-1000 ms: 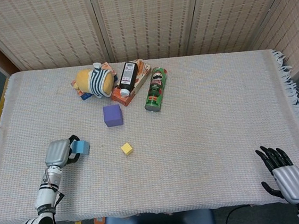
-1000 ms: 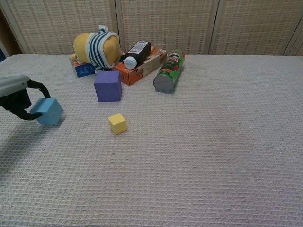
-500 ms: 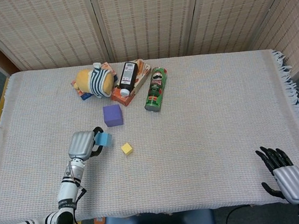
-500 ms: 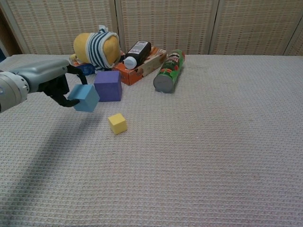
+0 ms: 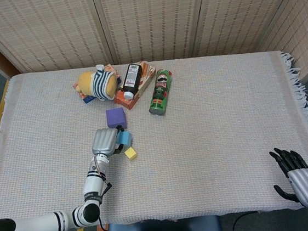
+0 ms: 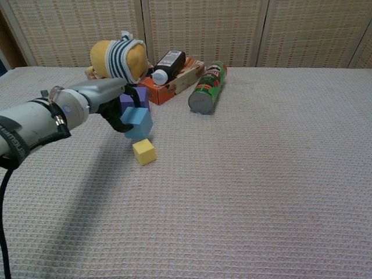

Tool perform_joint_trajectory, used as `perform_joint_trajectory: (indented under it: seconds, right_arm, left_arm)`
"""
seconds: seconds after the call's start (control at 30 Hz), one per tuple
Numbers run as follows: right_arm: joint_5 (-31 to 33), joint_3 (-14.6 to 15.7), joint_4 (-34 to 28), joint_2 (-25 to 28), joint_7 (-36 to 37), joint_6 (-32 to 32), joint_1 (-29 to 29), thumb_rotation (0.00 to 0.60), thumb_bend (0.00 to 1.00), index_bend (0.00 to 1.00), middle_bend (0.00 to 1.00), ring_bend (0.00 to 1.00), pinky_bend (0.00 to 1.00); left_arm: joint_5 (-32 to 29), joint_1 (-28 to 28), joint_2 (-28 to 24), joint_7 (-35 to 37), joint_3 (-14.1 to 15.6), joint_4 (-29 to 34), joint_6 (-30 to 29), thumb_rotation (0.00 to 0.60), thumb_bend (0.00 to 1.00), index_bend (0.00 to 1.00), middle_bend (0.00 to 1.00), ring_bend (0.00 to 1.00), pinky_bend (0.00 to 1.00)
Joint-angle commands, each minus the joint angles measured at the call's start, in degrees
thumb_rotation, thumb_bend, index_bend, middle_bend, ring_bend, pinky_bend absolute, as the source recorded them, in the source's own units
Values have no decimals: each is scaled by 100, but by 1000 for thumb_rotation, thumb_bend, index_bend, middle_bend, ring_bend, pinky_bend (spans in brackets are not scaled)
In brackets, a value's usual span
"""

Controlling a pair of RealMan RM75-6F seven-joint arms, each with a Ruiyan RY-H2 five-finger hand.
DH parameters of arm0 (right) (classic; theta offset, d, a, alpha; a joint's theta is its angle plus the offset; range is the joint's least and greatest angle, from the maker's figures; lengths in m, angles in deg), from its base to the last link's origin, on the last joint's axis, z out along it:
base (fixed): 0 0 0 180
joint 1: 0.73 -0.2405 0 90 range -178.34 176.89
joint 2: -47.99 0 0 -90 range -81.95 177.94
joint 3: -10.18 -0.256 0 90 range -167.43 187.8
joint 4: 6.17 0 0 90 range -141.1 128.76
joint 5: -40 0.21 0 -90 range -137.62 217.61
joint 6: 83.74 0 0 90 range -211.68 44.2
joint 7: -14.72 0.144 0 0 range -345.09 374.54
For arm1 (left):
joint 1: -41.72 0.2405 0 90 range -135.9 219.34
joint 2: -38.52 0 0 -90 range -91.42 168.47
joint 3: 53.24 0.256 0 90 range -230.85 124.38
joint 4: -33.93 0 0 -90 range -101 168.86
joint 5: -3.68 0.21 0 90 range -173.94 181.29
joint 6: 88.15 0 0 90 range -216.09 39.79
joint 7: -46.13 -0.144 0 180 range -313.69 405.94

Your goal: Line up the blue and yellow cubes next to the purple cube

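Observation:
My left hand [image 5: 105, 141] [image 6: 110, 99] grips the blue cube [image 5: 124, 138] [image 6: 137, 121] and holds it just above the cloth. The blue cube hangs in front of the purple cube [image 5: 115, 117] [image 6: 141, 96], which my left hand partly hides in the chest view. The small yellow cube [image 5: 130, 152] [image 6: 144, 151] lies on the cloth right beside and in front of the blue one. My right hand [image 5: 303, 183] rests at the near right corner, fingers spread, holding nothing; only the head view shows it.
Behind the purple cube lie a striped yellow plush toy [image 5: 98, 83] [image 6: 119, 58], an orange box with a dark bottle on it [image 5: 133, 83] [image 6: 170, 72] and a green can on its side [image 5: 161, 91] [image 6: 208, 87]. The white woven cloth [image 5: 226, 124] covers the table.
My left hand has carried the blue cube from the near left of the table rightward and away from me, to just in front of the purple cube. My right hand shifted slightly to the right.

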Motion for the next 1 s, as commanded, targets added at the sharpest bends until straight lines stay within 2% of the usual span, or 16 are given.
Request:
perform_joint_trajectory:
  seconds: [0.03,0.33,0.6,1.0]
  right_arm:
    - [35,-13,21,45,114,24,12,600,39,0,0,0,0]
    - [18,1,23,62,141,5,7,600,38,0,0,0,0]
    - [48,-15,21,59,128,7,12,600,38,0,0,0,0]
    - [33,-3,-5,75,101,17,25,600,38,0,0,0,0]
  left_arm:
    - [-114,-81,114,-41,-11,-279,32,600,384,540,1000,1000,1000]
    - [-176,-170,240,-42,14,-699,87,600,383,531,1000,1000,1000]
    - [-132,-181,238,-21,106,-755,172,600,372,377,1000,1000,1000]
    - [53,-132,214,96,190,-792,159,600,375,317,1000,1000,1000]
